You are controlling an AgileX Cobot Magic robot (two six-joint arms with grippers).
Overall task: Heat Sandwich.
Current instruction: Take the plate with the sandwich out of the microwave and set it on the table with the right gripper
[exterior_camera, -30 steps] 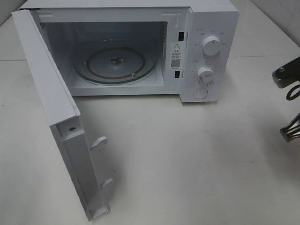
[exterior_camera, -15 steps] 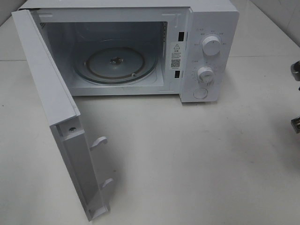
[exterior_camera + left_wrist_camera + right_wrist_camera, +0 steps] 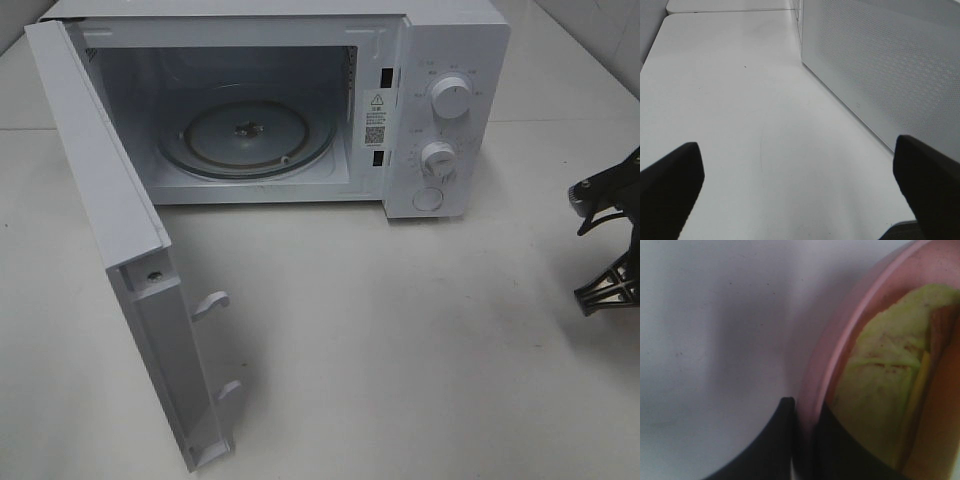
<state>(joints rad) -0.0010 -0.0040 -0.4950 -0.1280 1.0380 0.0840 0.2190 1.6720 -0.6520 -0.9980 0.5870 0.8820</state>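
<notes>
Right pincer [image 3: 802,412]: clenched on the rim of a pink plate [image 3: 837,345], one finger outside the rim, one inside. In the exterior high view only dark parts of this arm [image 3: 608,245] show at the right edge, above the counter [image 3: 400,340].

Sandwich [image 3: 885,390]: on the pink plate, close to the gripped rim; orange-brown bread, pale green lettuce and a thin yellow layer.

Left pincer [image 3: 800,180]: released, fingers spread wide, hovering low over bare counter beside the perforated microwave door [image 3: 880,65].

Microwave [image 3: 440,100]: door swung open, glass turntable [image 3: 245,135] bare.
</notes>
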